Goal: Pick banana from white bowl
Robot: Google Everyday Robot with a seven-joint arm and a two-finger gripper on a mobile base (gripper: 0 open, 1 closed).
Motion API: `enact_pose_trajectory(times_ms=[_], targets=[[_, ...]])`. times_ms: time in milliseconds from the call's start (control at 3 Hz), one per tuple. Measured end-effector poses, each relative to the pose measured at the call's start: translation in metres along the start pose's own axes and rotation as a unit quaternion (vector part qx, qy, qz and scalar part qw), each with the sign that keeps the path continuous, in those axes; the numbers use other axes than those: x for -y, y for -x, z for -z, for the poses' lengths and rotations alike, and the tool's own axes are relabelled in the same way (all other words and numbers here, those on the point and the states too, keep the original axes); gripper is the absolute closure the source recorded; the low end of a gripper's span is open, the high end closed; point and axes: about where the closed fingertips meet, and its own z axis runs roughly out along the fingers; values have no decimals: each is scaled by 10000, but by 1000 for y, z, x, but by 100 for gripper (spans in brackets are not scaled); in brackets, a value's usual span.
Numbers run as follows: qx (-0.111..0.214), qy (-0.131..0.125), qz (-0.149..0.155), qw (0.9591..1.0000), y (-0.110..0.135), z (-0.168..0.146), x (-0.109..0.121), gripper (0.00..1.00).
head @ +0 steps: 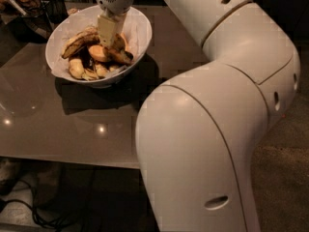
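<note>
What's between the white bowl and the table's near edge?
Only bare glossy brown tabletop, camera view shows; the gripper hangs inside the round white bowl.

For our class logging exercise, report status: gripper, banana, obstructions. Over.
Gripper down inside white bowl. Banana beside it, not lifted. Other fruit crowding it.

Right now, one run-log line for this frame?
end effector: low inside white bowl, at fruit pile | banana: lying in bowl, image-left of end effector, not lifted
</note>
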Motion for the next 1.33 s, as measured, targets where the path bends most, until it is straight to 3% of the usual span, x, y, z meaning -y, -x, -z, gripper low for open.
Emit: enact_pose_trajectory(times_ms=[333,667,1000,1333], targets=[[95,98,123,9998,1,0,-4,83],[95,98,123,9998,1,0,-4,100],[234,41,181,9996,7,2,-4,100],[510,-69,233,9984,1,22,-9,100]])
